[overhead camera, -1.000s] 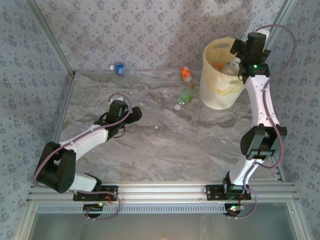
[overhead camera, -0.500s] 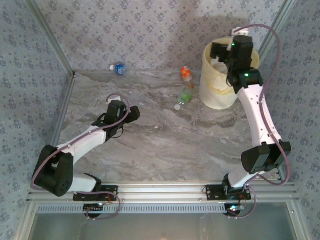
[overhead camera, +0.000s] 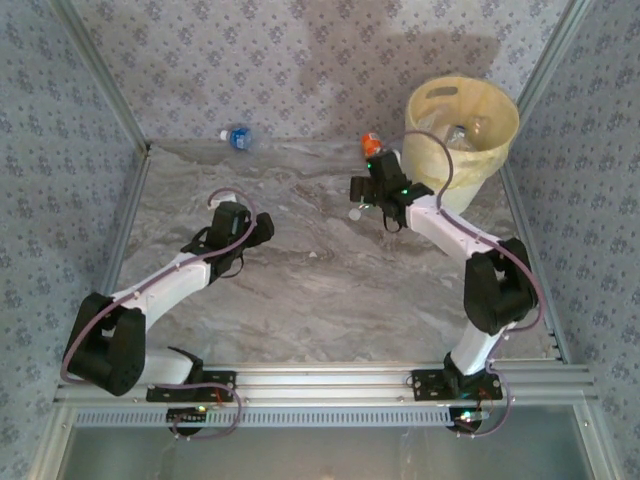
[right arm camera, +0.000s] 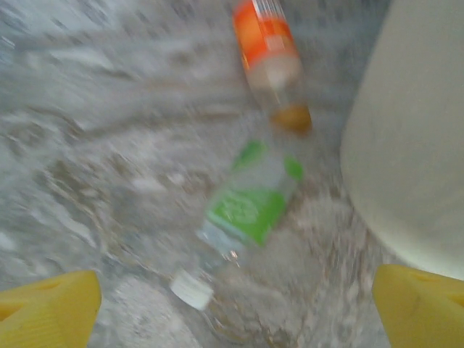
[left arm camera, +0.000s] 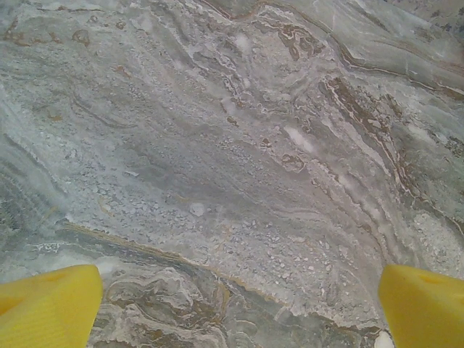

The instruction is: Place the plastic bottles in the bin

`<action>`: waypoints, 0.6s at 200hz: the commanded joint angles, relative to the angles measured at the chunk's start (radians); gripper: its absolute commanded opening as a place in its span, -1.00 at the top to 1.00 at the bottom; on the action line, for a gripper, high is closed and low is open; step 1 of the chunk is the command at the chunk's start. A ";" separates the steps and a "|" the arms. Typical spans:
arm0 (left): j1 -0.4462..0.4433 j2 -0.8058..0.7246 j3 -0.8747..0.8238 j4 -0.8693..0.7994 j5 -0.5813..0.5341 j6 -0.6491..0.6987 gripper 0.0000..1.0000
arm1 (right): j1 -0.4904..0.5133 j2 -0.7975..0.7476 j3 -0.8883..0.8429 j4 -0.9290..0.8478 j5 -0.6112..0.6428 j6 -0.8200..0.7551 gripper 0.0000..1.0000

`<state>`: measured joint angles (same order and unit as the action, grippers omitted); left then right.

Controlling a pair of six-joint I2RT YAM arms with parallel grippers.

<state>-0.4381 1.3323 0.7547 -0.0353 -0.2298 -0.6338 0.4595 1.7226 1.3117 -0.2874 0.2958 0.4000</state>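
Plastic bottles, part-binned: some lay in the bin at the desk's far right; blue-label bottle, orange-label bottle and green-label bottle lay loose on the desk; left jaws and right jaws stood open, empty.

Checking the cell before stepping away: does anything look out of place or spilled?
Three bottles lie on the table outside the bin: a blue-labelled bottle by the far wall, orange-labelled bottle and green-labelled bottle near the bin. Nothing looks spilled.
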 commanded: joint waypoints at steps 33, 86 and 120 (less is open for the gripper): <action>0.012 0.007 -0.010 -0.018 -0.020 -0.004 -0.95 | 0.029 0.132 -0.010 0.104 0.072 0.162 -0.98; 0.013 0.021 -0.011 -0.018 -0.020 -0.008 -0.95 | 0.023 0.310 0.091 0.118 0.123 0.164 -0.95; 0.014 0.028 -0.008 -0.020 -0.022 -0.009 -0.96 | 0.020 0.378 0.116 0.150 0.131 0.177 -0.74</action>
<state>-0.4316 1.3487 0.7475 -0.0486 -0.2333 -0.6376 0.4858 2.0644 1.3869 -0.1707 0.3904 0.5541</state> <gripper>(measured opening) 0.979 0.916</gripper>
